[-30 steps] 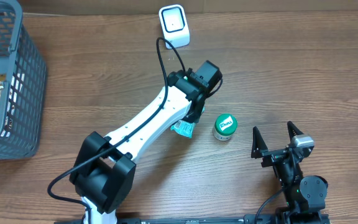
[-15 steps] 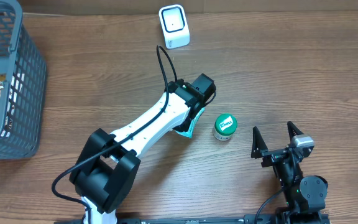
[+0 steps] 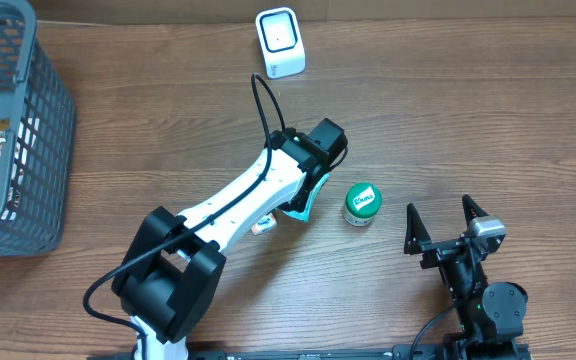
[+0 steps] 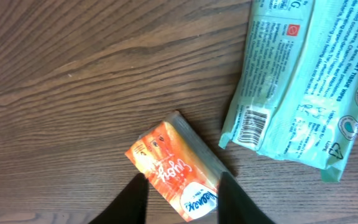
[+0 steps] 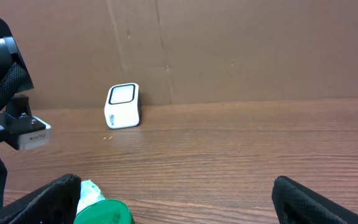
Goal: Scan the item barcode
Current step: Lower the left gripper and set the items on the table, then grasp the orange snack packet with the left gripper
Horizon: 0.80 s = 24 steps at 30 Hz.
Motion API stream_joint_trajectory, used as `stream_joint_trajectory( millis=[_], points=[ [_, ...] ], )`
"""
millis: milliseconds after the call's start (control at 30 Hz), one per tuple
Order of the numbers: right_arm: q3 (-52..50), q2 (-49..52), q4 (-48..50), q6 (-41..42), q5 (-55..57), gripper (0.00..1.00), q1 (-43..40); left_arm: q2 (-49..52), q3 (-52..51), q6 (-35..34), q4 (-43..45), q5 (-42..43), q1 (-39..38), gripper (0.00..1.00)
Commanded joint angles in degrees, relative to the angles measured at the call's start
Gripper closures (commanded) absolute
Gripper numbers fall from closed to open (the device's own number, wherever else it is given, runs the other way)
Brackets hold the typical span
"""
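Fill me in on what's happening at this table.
The left gripper is above the table with its fingers over a small orange packet. It is not holding the packet. A teal wipes pack lies right beside the packet, its barcode showing. The right gripper sits open near the front edge, touching nothing. The white scanner stands at the far edge, and no item is in front of it yet.

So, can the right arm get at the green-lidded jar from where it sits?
Probably yes. The right gripper stands open, only bare table lies between it and the green-lidded jar, and the left arm is on the jar's far side.
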Motion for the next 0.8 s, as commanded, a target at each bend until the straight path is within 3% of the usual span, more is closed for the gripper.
stream_joint_trajectory(
  millis=[0, 133, 233, 333, 467, 667, 767],
  points=[
    [-0.6, -0.6, 0.2, 0.4, 0.7, 0.0, -0.3, -1.4, -0.2, -3.7, 0.0, 3.2, 0.4, 0.81],
    [-0.6, -0.6, 0.2, 0.4, 0.7, 0.0, -0.3, -1.4, -0.2, -4.9, 0.2, 7.9, 0.4, 0.86],
    [-0.6, -0.6, 0.2, 0.4, 0.7, 0.0, -0.3, -1.4, -0.2, -4.9, 0.9, 10.3, 0.3, 0.81],
    [-0.6, -0.6, 0.2, 0.4, 0.7, 0.0, -0.3, -1.4, -0.2, -4.8, 1.6, 12.3, 0.4, 0.96],
    [-0.6, -0.6, 0.2, 0.4, 0.7, 0.0, -0.3, -1.4, -0.2, -5.4, 2.1, 12.3, 0.4, 0.96],
    [-0.6, -0.6, 0.2, 0.4, 0.7, 0.0, -0.3, -1.4, -0.4, -20.6, 1.2, 9.8, 1.1, 0.96],
    [-0.6, -0.6, 0.2, 0.4, 0.7, 0.0, -0.3, -1.4, -0.4, -27.0, -0.3, 8.0, 2.5, 0.9]
  ],
)
